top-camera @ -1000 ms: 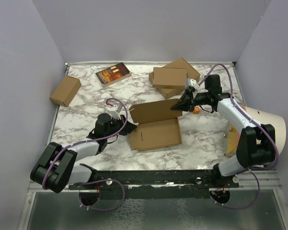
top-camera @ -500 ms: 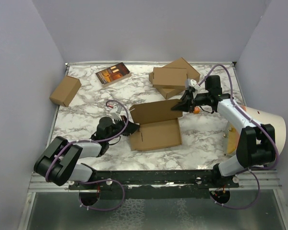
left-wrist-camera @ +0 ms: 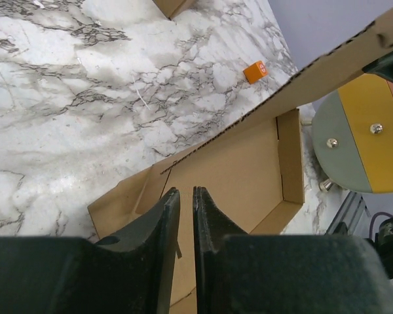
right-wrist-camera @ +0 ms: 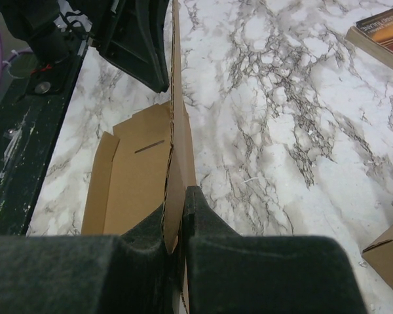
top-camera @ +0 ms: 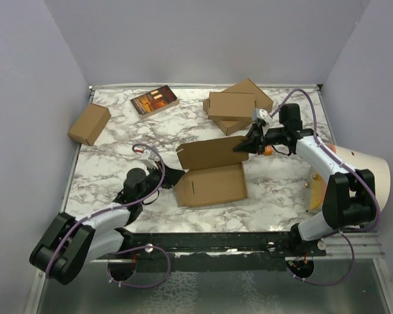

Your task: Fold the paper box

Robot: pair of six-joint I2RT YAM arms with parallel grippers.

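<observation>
Top external view: the paper box (top-camera: 213, 185) lay near the middle of the marble tabletop (top-camera: 118, 144), between the two arms.
Box shape: its shallow tray rested flat, and one long panel stood up along the far edge, leaning a little (the left wrist view showed a low wall raised at the tray's right end).
Left tool (left-wrist-camera: 185, 191): it hovered low just beside the box's left end, its fingers (left-wrist-camera: 165, 219) drawn nearly together, with a slim gap between them and nothing in it.
Right tool (right-wrist-camera: 179, 216): it was pressed together on the raised panel near its top right corner, the cardboard edge pinched between the two pads.
Orange block (left-wrist-camera: 254, 70): a small piece on the tabletop beyond the raised panel, near the right tool.
Stacked boxes (top-camera: 232, 104): two folded brown boxes piled at the far edge, right of centre, apart from the paper box.
Carton (top-camera: 89, 123): a thicker brown one at the far left, well apart from everything else.
Book (top-camera: 154, 101): it lay flat near the far edge, between the carton and the stacked boxes.
</observation>
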